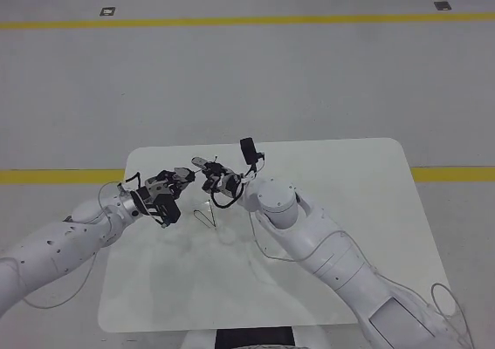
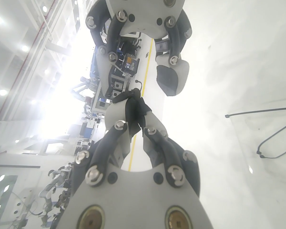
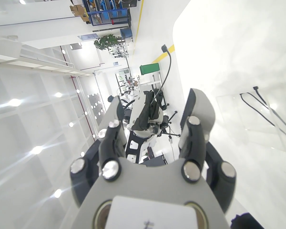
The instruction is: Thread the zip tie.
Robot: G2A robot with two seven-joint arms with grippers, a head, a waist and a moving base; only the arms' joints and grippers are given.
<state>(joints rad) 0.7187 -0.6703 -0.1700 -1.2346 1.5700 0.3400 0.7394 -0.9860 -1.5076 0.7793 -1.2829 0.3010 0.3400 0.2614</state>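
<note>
white rounded surface (image 1: 360, 218) in a bright workshop hall, with both arms posed above its far left part. left end effector (image 2: 133, 103): clenched on a thin black plastic zip tie (image 3: 169, 72), held clear of the surface. the tie's long axis leaves that grip and curves away, with its square head at the free tip. right end effector (image 3: 156, 97): released, fingers spread, facing the left one tip to tip, so the gripped end sits just before its gap. the right arm looks best placed to take the free part. loose black zip ties (image 2: 252, 113) lie on a clear plastic sheet (image 3: 240, 120) below, close together.
</note>
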